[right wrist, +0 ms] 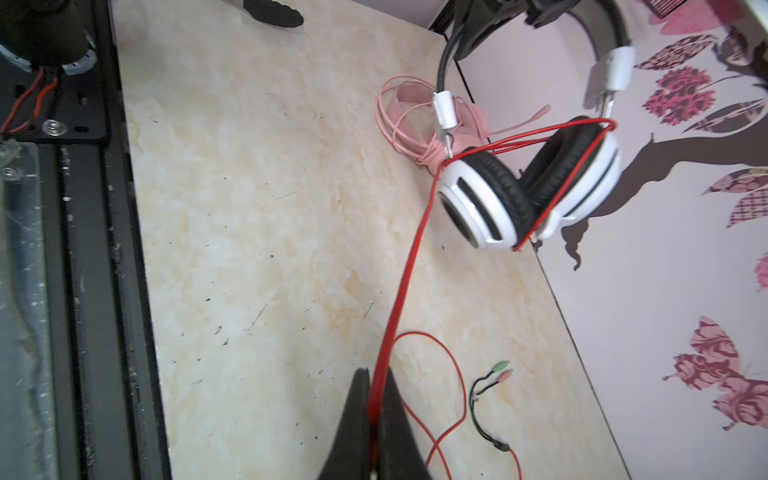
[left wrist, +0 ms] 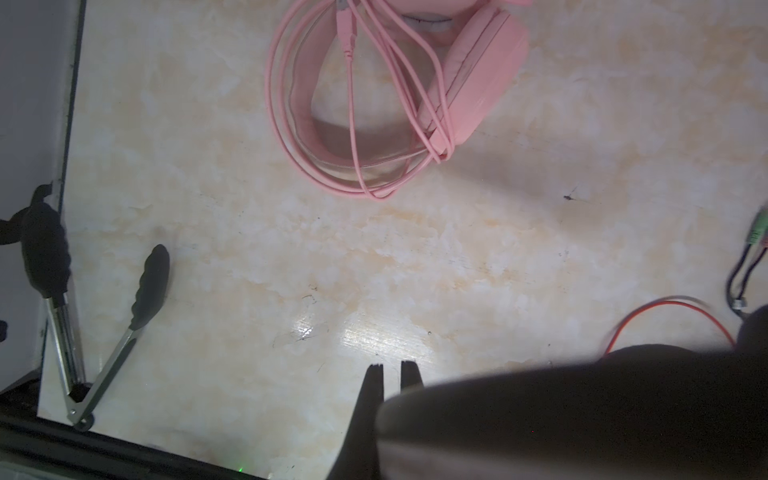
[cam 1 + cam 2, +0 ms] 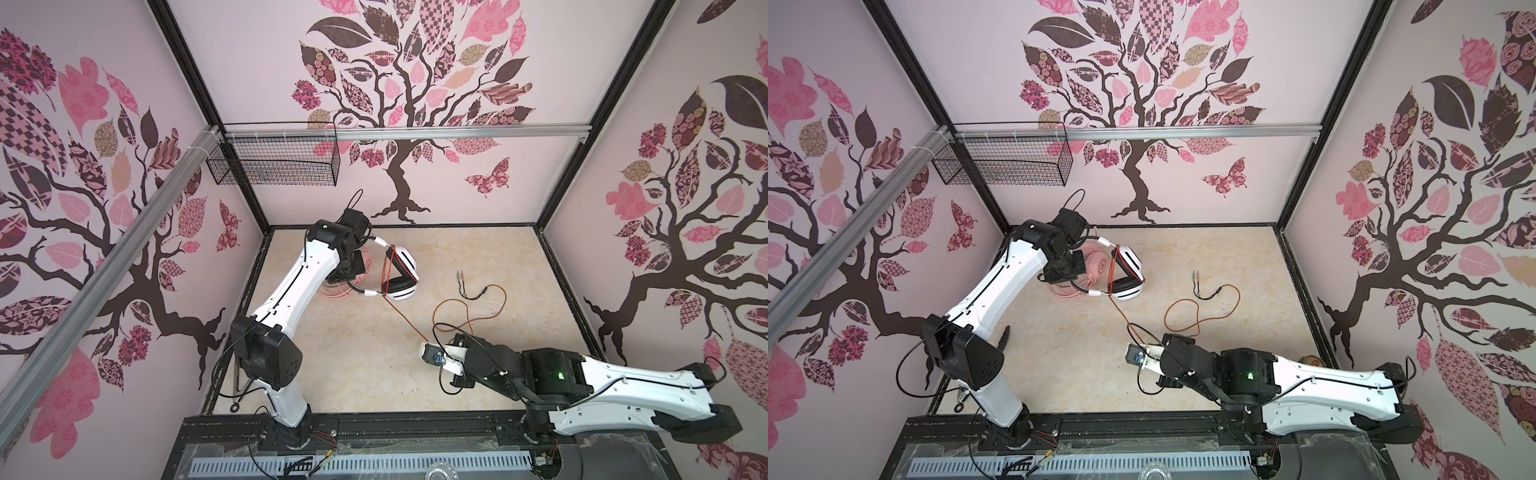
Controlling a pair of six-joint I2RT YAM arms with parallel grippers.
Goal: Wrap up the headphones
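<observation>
Where the pictures allow a count, the task stands at roughly one headset done and one partly done.

Item 1, pink headset (image 2: 478,79): lies flat on the tabletop (image 1: 249,208) near the far left corner. Its pink cable (image 2: 353,124) is gathered in several loops around the band and earcups. Judged wrapped; no loose tail is visible.

Item 2, white-and-black headset (image 1: 478,208): hangs clear of the tabletop, near and just above the pink one. A few turns of the orange-red cable (image 1: 403,291) already cross the two black earpads. From there the cable runs taut towards the near right.

Left claw (image 2: 392,365): closed on the headband of the white-and-black headset, from which the earcups hang.

Right claw (image 1: 376,374): pinched shut on the taut cable, well apart from the headset.

Outstanding: behind the right claw a good length of cable lies in slack loops (image 3: 469,311) on the tabletop. It ends in a black splitter with green and pink plugs (image 1: 500,370). That length appears unwound, so several more turns are likely needed, and the plug end has to be tucked.

Unrelated: tongs (image 2: 141,291) at the tabletop's near left edge.
</observation>
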